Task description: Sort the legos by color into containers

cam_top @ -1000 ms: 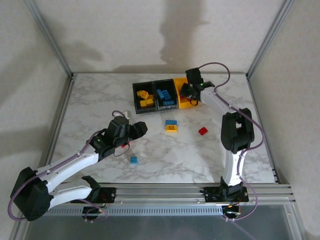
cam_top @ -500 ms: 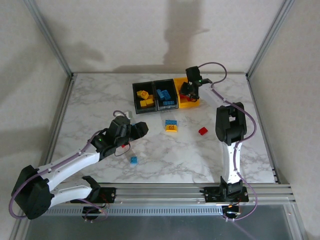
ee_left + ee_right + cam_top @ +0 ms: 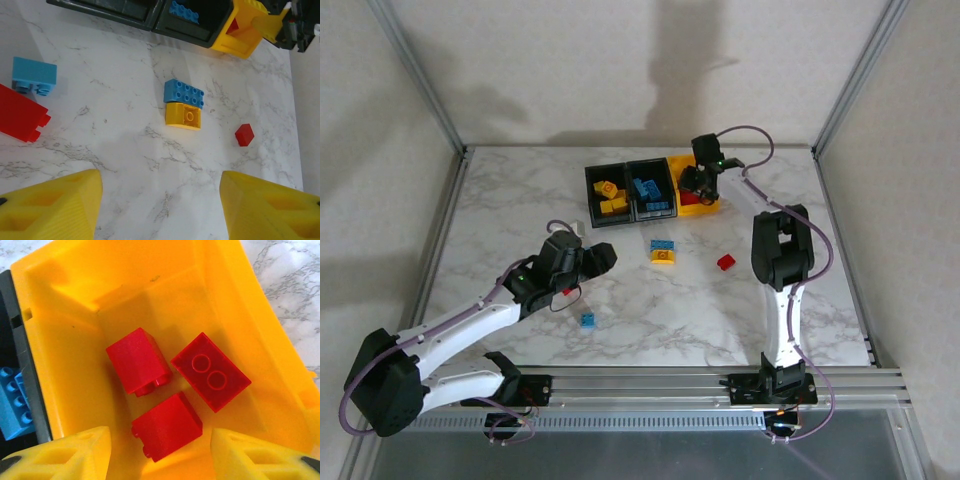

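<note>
Three red legos (image 3: 139,367) lie inside the yellow bin (image 3: 65,330), directly under your right gripper (image 3: 157,460), whose fingers are spread wide and empty, so that drop looks finished. Next, I judge, your right arm draws back past the small red brick (image 3: 244,135) lying loose, well apart from the bin on its near side. Your left gripper (image 3: 160,207) hangs wide apart, holding nothing

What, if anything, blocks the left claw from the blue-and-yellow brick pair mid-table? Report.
Likely nothing. The left claw is open and empty, facing the brick pair across bare table; the small red brick sits off to its right.
</note>
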`<action>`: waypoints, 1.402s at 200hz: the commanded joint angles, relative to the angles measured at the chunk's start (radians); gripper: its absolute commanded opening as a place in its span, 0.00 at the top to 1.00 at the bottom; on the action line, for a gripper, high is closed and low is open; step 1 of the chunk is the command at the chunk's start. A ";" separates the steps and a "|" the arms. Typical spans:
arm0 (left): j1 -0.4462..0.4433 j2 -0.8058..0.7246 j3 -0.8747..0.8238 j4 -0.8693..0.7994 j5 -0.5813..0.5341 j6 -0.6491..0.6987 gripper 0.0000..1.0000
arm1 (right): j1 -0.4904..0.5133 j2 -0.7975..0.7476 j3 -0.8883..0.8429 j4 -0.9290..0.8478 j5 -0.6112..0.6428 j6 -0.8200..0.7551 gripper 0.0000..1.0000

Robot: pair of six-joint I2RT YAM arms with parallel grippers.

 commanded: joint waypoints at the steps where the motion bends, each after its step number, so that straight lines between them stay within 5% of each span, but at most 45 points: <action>1: -0.011 -0.008 0.033 -0.073 -0.064 -0.019 0.36 | 0.014 -0.157 -0.067 0.025 -0.004 -0.015 0.45; 68: 0.014 -0.011 0.078 -0.245 -0.210 0.065 0.36 | 0.130 -0.548 -0.467 0.129 -0.036 -0.020 0.45; 102: 0.088 0.091 0.154 -0.320 -0.156 0.203 0.35 | 0.220 -0.699 -0.635 0.137 -0.071 -0.029 0.45; 161: 0.184 0.273 0.270 -0.377 -0.128 0.367 0.33 | 0.305 -0.998 -1.001 0.293 -0.369 0.010 0.39; 200: 0.189 0.424 0.340 -0.390 -0.119 0.445 0.30 | 0.384 -1.032 -1.051 0.313 -0.368 0.009 0.36; 280: 0.183 0.628 0.443 -0.398 -0.113 0.502 0.30 | 0.389 -1.021 -1.057 0.303 -0.341 0.006 0.37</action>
